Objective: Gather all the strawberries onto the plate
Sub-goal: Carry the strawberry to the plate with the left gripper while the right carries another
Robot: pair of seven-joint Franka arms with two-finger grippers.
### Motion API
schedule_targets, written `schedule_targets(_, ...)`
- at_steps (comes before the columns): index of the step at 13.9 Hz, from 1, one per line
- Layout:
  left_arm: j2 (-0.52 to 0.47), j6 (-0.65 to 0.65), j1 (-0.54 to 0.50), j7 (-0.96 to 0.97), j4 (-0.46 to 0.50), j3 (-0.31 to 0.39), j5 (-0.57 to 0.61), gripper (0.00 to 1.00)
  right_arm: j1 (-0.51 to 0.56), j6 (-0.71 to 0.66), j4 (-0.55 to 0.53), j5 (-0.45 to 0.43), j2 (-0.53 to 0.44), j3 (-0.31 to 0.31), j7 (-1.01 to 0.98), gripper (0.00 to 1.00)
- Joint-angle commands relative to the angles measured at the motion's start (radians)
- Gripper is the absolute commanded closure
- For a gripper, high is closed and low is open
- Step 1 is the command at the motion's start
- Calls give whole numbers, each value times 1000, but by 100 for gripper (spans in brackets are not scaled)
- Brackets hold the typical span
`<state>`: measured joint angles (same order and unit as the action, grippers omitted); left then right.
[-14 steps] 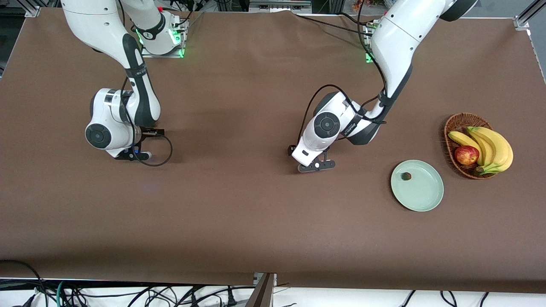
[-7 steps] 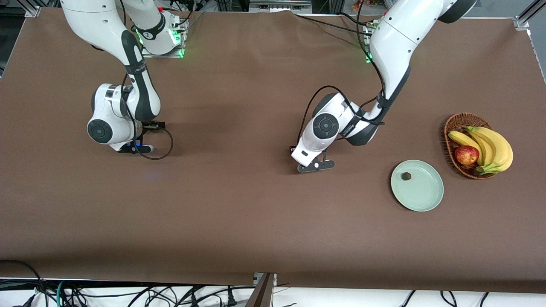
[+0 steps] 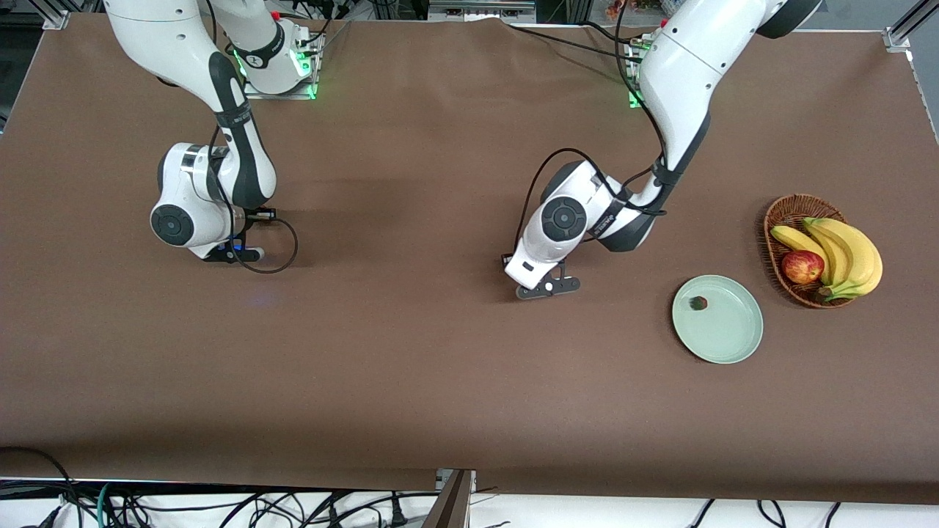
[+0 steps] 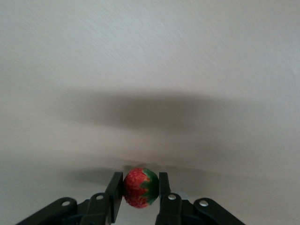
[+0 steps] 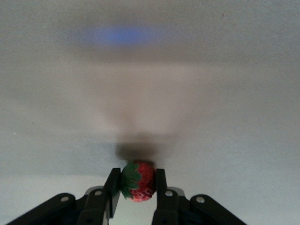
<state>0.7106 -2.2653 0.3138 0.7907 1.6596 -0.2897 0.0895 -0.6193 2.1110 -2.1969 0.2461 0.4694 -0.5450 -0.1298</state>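
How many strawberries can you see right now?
3: one on the plate at, one clamped in the left end effector at, one clamped in the right end effector at.

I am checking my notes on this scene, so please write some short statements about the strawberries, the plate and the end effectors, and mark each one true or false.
1. The left end effector is shut on a strawberry. True.
2. The right end effector is open with nothing in it. False: it is shut on another strawberry.
3. The plate holds one small berry. True.
4. The plate sits inside the wicker basket. False: it lies on the table beside the basket.
5. The basket holds bananas and an apple. True.
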Motion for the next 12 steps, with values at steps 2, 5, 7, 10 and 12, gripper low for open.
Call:
schedule_targets(2,-118,182,-149,-235,2,-6,24,89,-6,12,35,35,-28,5,-7,92)
schedule_targets(5,-151,283,-319,-550,2,-6,25,88,-16,11,168,174,26,71,28,92)
schedule_targets(7,-157,285,-412,-753,3,-3,24,88,-17,12,256,219,61,140,134,92)
schedule_targets(10,-142,274,-518,-953,-17,-3,26,88,-23,17,405,220,121,278,460,92)
schedule_targets(12,-128,259,-545,-1005,-20,-2,27,87,-23,23,539,219,190,365,663,92)
